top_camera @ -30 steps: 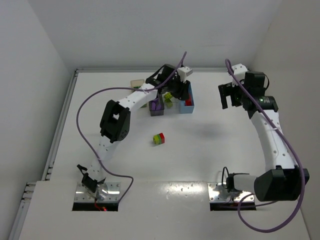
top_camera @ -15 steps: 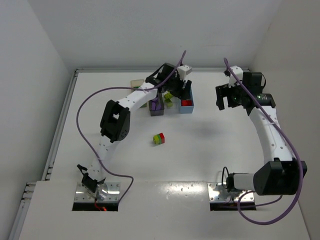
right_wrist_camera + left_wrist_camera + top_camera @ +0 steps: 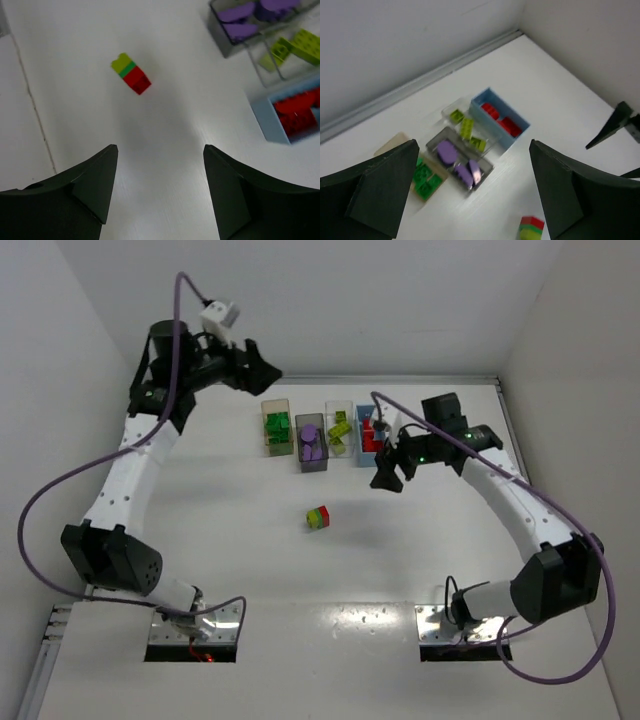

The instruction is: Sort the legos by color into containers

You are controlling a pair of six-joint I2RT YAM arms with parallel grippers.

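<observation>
Step in hand: approach to the last loose piece. The task looks nearly done, since every other lego in view lies in a container.
Task item: stack (image 3: 318, 517) of lime, dark green and red legos stuck together. It sits on the bare counter (image 3: 420, 560), below and ahead of the right hand, apart from its fingers.
Right hand (image 3: 388, 480): fingers parted, nothing between them; hovers just beside the blue container (image 3: 265, 120).
Left hand (image 3: 270, 368): fingers spread wide, empty; raised high, well apart from the stack.
Containers, ahead of the right hand: tan container (image 3: 276, 403) dark green; grey container (image 3: 313, 469) purple; clear container (image 3: 340, 405) lime; blue container red.
Next move: probably lower the right hand, centre the stack between the fingers, close. The three colours likely need both hands to separate them.
</observation>
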